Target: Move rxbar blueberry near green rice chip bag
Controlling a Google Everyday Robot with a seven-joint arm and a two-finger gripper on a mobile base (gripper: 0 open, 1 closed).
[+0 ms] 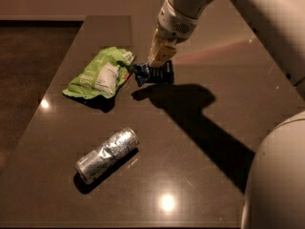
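The rxbar blueberry (pixel 153 74) is a small dark blue wrapper with pale lettering, held just above the dark table (pixel 200 175). My gripper (pixel 158 63) reaches down from the upper right and is shut on the bar's top edge. The green rice chip bag (pixel 101 73) lies flat on the table just left of the bar, light green with a white label panel. The bar's left end is almost at the bag's right edge. The bar casts a shadow on the table below and to its right.
A crushed silver can (pixel 106 154) lies on its side in the front left part of the table. My white arm (pixel 267 27) crosses the upper right, and a white part of my body (pixel 279 180) fills the lower right corner. The table's left edge runs beside the bag.
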